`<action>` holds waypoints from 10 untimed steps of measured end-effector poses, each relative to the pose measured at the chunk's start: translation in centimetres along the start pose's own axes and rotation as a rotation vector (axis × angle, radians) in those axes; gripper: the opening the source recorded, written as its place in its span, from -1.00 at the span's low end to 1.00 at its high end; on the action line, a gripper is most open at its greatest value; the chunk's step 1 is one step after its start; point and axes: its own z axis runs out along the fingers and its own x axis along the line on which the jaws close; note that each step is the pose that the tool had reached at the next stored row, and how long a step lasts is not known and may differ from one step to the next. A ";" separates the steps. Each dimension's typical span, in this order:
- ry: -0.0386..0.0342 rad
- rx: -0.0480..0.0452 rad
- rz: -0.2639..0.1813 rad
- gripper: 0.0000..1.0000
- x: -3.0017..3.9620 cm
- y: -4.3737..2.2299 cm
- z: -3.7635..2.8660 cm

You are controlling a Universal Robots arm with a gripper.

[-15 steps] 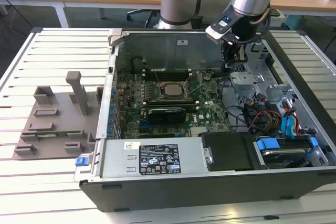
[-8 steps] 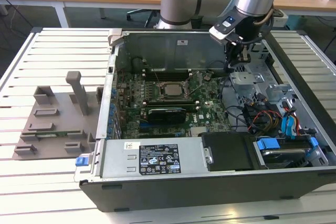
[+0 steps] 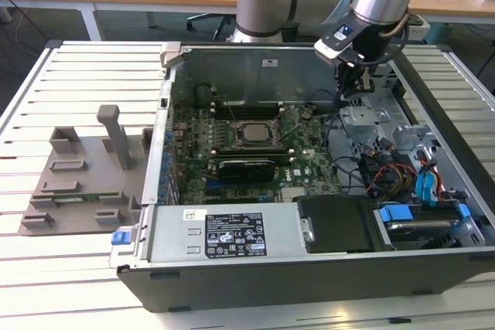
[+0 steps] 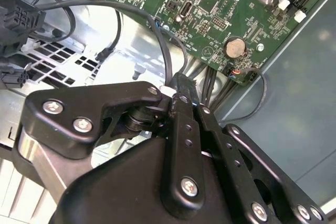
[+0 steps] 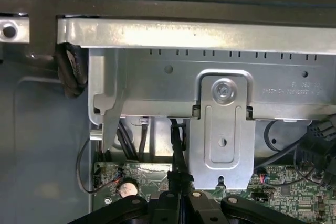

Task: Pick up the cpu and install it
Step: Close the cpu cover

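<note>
Gripper state: the gripper (image 3: 349,83) had its fingers pressed together, with nothing seen between them in both wrist views.
Gripper place: it hung inside the open computer case (image 3: 309,268), beyond the edge of the motherboard (image 3: 309,168). Black cables (image 4: 163,40) and a metal bracket (image 5: 223,129) were close under its tip.
Cpu place: the cpu (image 3: 251,130) lay flat in the socket on the motherboard. It was well apart from the gripper, lower than it and toward the exterior view's left.
Step, as judged: an empty-handed move over the board, with the chip looking seated.
Doing it well: keep the closed tip above the cables and bracket, and travel high and slowly so that no cable snags.
</note>
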 end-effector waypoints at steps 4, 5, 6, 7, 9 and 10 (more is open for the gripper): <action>-0.0003 -0.0001 0.000 -0.79 0.00 0.53 0.04; -0.0003 0.0000 0.000 -0.79 -0.01 0.52 0.04; -0.0003 0.0000 0.000 -0.79 -0.01 0.53 0.04; -0.0004 0.0000 0.000 -0.79 -0.01 0.54 0.03; -0.0007 -0.0009 -0.001 -0.79 -0.01 0.29 0.03; -0.0007 -0.0001 0.000 -0.79 -0.01 0.02 0.04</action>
